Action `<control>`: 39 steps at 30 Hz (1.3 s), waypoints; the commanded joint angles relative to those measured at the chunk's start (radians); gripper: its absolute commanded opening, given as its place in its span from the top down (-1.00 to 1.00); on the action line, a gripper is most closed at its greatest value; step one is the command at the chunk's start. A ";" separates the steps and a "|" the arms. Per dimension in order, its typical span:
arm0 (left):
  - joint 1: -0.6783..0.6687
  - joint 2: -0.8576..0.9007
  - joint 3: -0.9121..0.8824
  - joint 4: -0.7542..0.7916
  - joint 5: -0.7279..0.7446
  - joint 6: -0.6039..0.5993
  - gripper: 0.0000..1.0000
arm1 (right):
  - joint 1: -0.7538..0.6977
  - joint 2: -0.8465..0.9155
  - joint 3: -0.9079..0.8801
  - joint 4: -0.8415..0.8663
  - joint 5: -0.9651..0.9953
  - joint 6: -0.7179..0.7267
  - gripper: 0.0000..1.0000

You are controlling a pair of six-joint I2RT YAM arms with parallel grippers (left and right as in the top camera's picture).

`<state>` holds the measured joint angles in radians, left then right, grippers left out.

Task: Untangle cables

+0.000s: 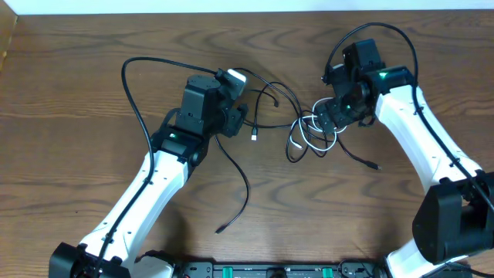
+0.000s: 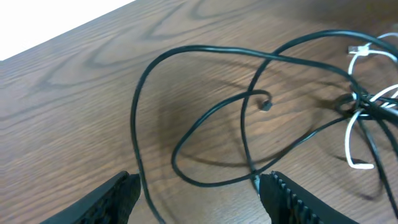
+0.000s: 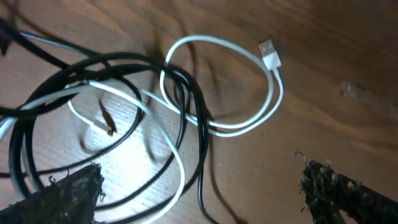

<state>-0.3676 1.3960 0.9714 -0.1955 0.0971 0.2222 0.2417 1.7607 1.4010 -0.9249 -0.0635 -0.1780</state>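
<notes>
Left end effector sits well above the bench with its fingers spread wide, and nothing is pinched: a black cable runs in between them and sweeps out in a big open loop. Over on the right, the right end effector is spread as well, hovering just above the knot and gripping nothing.

And that knot is where the job stands. The white cable weaves through a ring of black cables, crossing over and under them several times. Its USB plug lies free on the far side, clear of the ring. From overhead, a few ends trail loose: one black lead curls towards the near edge and finishes in a small plug, and another plug pokes out to the right of the bundle. So my read is that some tails are out, but the core is not separated and most of the work remains, starting with that white strand.

The bench is dark brown wood with bold grain, matte and bare apart from the cords. A pale band runs along its far edge, and nothing more of the room shows
</notes>
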 commanded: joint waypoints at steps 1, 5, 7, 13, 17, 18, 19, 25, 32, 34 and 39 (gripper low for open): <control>0.002 0.001 0.005 -0.009 -0.034 0.016 -0.35 | 0.003 0.009 -0.029 0.036 -0.021 -0.019 -0.98; 0.002 0.001 0.005 -0.024 -0.034 0.016 -0.40 | 0.000 0.009 -0.056 0.098 -0.021 -0.026 -0.99; 0.002 0.001 0.005 -0.029 -0.034 0.016 -0.40 | -0.003 0.009 -0.076 0.130 -0.022 -0.062 -0.98; 0.002 0.001 0.005 -0.029 -0.026 0.016 -0.41 | -0.006 0.009 -0.139 0.236 -0.019 -0.166 -0.99; 0.002 0.001 0.005 -0.029 -0.026 0.016 -0.41 | -0.011 0.009 -0.181 0.302 -0.019 -0.229 -0.98; 0.002 0.001 0.005 -0.029 -0.026 0.016 -0.41 | -0.014 0.009 -0.189 0.314 -0.019 -0.244 -0.99; 0.002 0.001 0.005 -0.029 -0.026 0.016 -0.41 | -0.018 0.009 -0.197 0.326 -0.019 -0.259 -0.98; 0.002 0.001 0.005 -0.029 -0.026 0.016 -0.41 | -0.051 0.010 -0.244 0.422 -0.019 -0.273 -0.98; 0.002 0.001 0.005 -0.028 -0.026 0.016 -0.41 | -0.068 0.078 -0.250 0.437 -0.054 -0.275 -0.99; 0.002 0.001 0.005 -0.029 -0.026 0.016 -0.41 | -0.064 0.116 -0.250 0.442 -0.067 -0.275 -0.98; 0.002 0.001 0.005 -0.029 -0.026 0.016 -0.41 | -0.057 0.192 -0.250 0.448 -0.071 -0.272 -0.85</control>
<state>-0.3676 1.3960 0.9714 -0.2214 0.0757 0.2329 0.1825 1.9163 1.1614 -0.4782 -0.1123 -0.4362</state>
